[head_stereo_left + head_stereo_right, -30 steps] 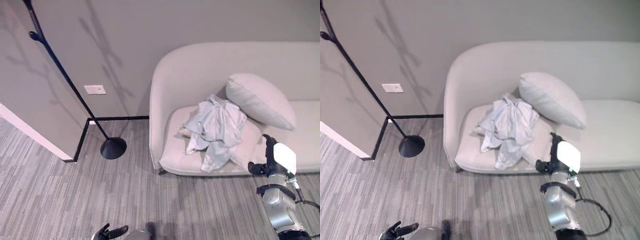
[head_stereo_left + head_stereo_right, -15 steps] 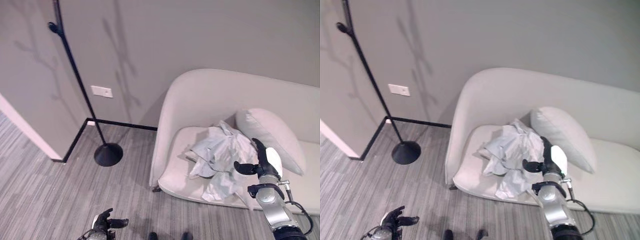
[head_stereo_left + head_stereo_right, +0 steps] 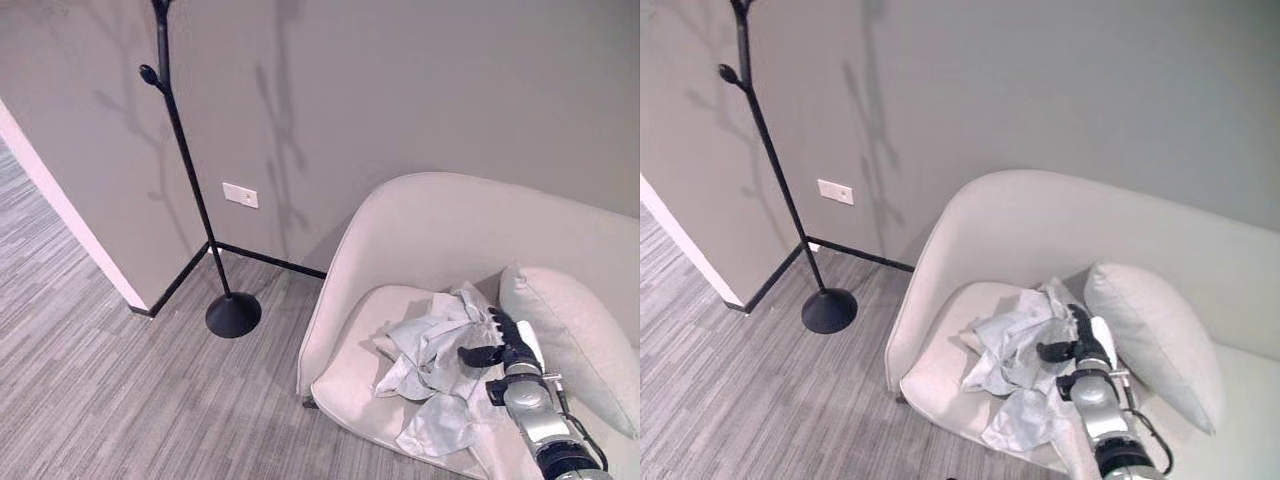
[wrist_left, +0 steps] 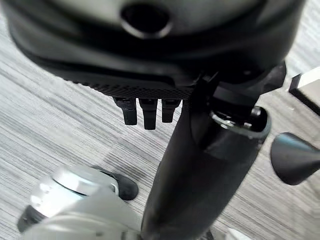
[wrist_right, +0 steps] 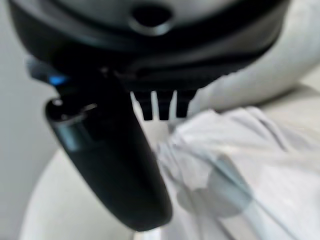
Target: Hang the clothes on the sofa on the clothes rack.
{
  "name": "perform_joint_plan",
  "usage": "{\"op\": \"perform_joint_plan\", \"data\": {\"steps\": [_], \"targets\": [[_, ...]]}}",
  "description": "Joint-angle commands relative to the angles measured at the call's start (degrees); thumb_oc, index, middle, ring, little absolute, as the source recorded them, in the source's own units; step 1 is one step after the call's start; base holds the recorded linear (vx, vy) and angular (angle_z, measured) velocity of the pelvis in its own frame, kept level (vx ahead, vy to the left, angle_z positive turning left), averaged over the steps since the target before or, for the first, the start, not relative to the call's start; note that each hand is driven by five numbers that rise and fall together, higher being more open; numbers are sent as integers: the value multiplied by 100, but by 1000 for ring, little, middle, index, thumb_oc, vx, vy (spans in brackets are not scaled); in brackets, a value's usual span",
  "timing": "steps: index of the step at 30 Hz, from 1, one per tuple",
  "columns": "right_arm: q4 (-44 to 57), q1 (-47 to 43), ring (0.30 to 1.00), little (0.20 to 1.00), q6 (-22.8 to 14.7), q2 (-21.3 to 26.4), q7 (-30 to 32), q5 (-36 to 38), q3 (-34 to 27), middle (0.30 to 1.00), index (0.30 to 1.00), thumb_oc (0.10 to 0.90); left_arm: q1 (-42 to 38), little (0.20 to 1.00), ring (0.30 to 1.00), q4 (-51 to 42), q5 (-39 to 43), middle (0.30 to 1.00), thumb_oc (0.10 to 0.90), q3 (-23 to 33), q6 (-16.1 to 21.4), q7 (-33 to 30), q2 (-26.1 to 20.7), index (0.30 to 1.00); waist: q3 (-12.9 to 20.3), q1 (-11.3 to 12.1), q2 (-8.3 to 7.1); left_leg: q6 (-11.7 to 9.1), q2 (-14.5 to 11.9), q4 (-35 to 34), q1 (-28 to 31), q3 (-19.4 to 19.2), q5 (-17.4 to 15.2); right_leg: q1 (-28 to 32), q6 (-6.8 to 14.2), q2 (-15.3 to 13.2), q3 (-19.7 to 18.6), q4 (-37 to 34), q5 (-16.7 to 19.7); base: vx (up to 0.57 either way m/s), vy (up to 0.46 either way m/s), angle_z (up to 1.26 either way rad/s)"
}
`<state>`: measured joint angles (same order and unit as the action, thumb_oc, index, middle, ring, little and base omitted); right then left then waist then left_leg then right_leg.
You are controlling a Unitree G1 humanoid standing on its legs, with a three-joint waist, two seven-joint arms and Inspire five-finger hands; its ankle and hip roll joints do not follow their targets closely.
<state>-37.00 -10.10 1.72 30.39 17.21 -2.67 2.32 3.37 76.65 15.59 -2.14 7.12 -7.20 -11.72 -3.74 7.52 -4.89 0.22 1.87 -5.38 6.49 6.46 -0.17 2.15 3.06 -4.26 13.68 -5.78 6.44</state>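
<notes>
On the sofa (image 3: pixel 420 250) seat, beside the pillow (image 3: pixel 570 340), the crumpled pale clothes (image 3: pixel 430 370) lie just past the right hand (image 3: pixel 505 345), whose fingers (image 5: pixel 160 102) reach out straight, gripping nothing, with the clothes rack (image 3: pixel 190 190) well apart.

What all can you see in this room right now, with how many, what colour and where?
sofa: one, cream, against the grey wall.
clothes: one crumpled pile, pale grey-blue, on the sofa seat.
cushion: one, cream, on the sofa beside the clothes.
clothes rack: one, black, standing on the striped grey floor left of the sofa.
wall plate: one, white, low on the wall.
right hand: dark, fingers straight, over the clothes.
left hand: dark, above the floor in its wrist view.
</notes>
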Motion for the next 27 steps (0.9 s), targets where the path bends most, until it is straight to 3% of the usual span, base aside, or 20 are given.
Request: {"op": "perform_joint_plan", "data": {"steps": [1, 5, 10, 11, 16, 20, 22, 23, 27], "targets": [[723, -378, 900, 900, -346, 675, 731, -662, -426, 900, 900, 800, -449, 900, 900, 109, -450, 900, 800, -393, 188, -170, 45, 900, 162, 35, 36, -338, -454, 38, -190, -239, -141, 226, 341, -73, 75, 78, -504, 72, -97, 22], [1150, -247, 900, 900, -385, 673, 951, -951, -617, 900, 900, 800, -468, 900, 900, 39, -802, 900, 800, -687, 191, -217, 96, 900, 115, 16, 95, -383, -514, 38, -228, -142, -117, 241, 289, -3, 147, 78, -581, 48, -52, 9], [668, -505, 900, 900, -506, 516, 897, -322, -468, 900, 900, 800, -467, 900, 900, 64, -755, 900, 800, -877, 201, -195, 123, 900, 63, 40, 133, -411, -547, 38, -265, -109, -75, 218, 257, 37, 182, 78, -601, 33, -29, 12], [192, -751, 900, 900, -654, 402, 773, 308, -331, 900, 900, 800, -476, 900, 900, 100, -679, 900, 800, -954, 202, -171, 123, 900, 27, 66, 147, -428, -556, 38, -307, -87, -41, 184, 248, 48, 189, 78, -597, 35, -24, 7], [-853, -1498, 900, 900, -881, 378, 433, 1378, 43, 900, 900, 800, -466, 900, 900, 123, -490, 900, 800, -1093, 228, -104, 67, 900, -93, 122, 203, -488, -573, 38, -519, -23, 80, 10, 245, 54, 230, 78, -569, 12, -15, 7], [-1463, -1960, 900, 900, -888, 395, 262, 1729, 293, 900, 900, 800, -514, 900, 900, 142, -387, 900, 800, -1150, 230, -86, 43, 900, -160, 137, 253, -527, -576, 38, -692, 14, 160, -136, 239, 55, 273, 78, -544, -5, -15, 15], [-2768, -2628, 900, 900, -685, 115, -324, 2136, 959, 900, 900, 800, -612, 900, 900, 6, -455, 900, 800, -1522, 282, -77, 40, 900, -273, 181, 370, -556, -606, 38, -936, 39, 269, -372, 209, 83, 285, 78, -524, -6, -14, 12], [-2890, -2674, 300, 300, -665, 70, -426, 2162, 1045, 300, 300, 400, -634, 900, 900, -18, -482, 900, 800, -1569, 277, -55, 38, 900, -287, 187, 380, -561, -609, 38, -961, 40, 279, -390, 205, 89, 287, 78, -530, 0, 0, 0], [-3039, -2680, 300, 300, -601, -177, -698, 1995, 1407, 300, 300, 400, -667, 900, 900, -124, -687, 900, 800, -1723, 286, -33, 15, 900, -300, 186, 403, -567, -629, 38, -971, 28, 291, -390, 180, 107, 266, 78, -561, -2, 0, 0]]}}
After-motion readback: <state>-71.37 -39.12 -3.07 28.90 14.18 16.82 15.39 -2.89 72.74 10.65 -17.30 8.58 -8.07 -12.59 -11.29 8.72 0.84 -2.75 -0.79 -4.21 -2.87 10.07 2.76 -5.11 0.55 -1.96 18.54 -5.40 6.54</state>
